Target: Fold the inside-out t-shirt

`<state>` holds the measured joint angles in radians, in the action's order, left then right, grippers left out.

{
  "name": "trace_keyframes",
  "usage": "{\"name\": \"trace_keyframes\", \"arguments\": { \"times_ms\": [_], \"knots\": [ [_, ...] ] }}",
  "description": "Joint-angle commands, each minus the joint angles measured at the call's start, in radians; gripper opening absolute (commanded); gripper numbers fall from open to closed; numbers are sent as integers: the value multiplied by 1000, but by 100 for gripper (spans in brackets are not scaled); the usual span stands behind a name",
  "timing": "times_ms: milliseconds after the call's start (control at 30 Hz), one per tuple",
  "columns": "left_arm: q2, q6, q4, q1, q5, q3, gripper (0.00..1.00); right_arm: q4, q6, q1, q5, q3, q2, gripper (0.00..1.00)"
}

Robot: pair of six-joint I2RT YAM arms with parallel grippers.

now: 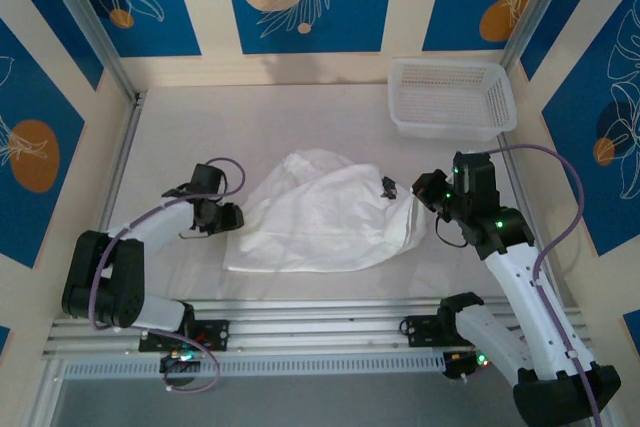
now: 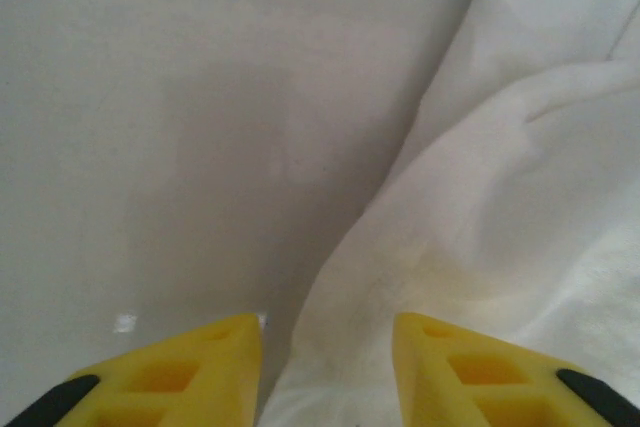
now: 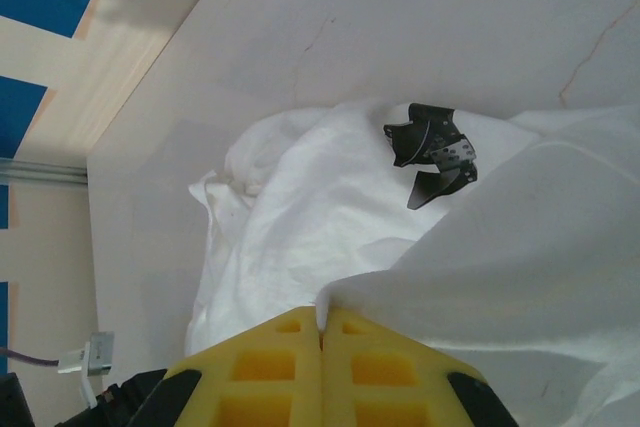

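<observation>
White tabletop (image 1: pixel 200 117); right end effector (image 3: pixel 322 319) clamped on t-shirt (image 1: pixel 320 217) edge; left end effector (image 2: pixel 325 325) low, parted, at cloth.

From above I can't sort sleeves, hem or neck out of the crumpled white t-shirt (image 1: pixel 325 212) of thin cloth; its own folds cover them. The small dark tag (image 1: pixel 387 185) on it is a mere fleck there, and even on the right wrist camera its print is too small for me to read. That camera's bottom edge cuts off the right gripper (image 3: pixel 322 319), and the shirt runs out at the right. On the left wrist camera the left gripper (image 2: pixel 325 332) is likewise cropped at the bottom. The cloth between its yellow fingers (image 2: pixel 180 372) is blurred, so I can't tell whether it touches them. A tiny white speck (image 2: pixel 124 322) on the pale grey table top (image 2: pixel 150 147) I can't identify.
</observation>
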<state>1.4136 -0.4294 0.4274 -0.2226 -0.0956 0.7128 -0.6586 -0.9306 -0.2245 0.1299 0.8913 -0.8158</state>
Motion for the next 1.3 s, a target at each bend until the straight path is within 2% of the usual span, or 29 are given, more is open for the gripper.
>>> {"name": "trace_keyframes", "arguments": {
  "times_ms": [0, 167, 367, 567, 867, 1200, 1267],
  "knots": [
    [12, -21, -60, 12, 1, -35, 41, 10, 10, 5, -27, 6, 6, 0],
    [33, -36, -103, 11, -67, -52, 38, 14, 8, 5, -29, 3, 2, 0],
    [-8, -47, -96, 11, -68, -55, 30, 14, 6, 5, -31, -1, 0, 0],
    [-54, -57, -76, 10, -78, -60, 25, 21, 6, 5, -39, -2, -12, 0],
    [-50, -53, -75, 10, -115, -64, 15, 19, 7, 5, -40, 2, -17, 0],
    [-30, -45, -67, 9, -120, -58, 16, 17, 10, 5, -36, 8, -18, 0],
    [-30, -43, -65, 10, -115, -58, 11, 18, 7, 5, -35, 9, -18, 0]
  ]
}}
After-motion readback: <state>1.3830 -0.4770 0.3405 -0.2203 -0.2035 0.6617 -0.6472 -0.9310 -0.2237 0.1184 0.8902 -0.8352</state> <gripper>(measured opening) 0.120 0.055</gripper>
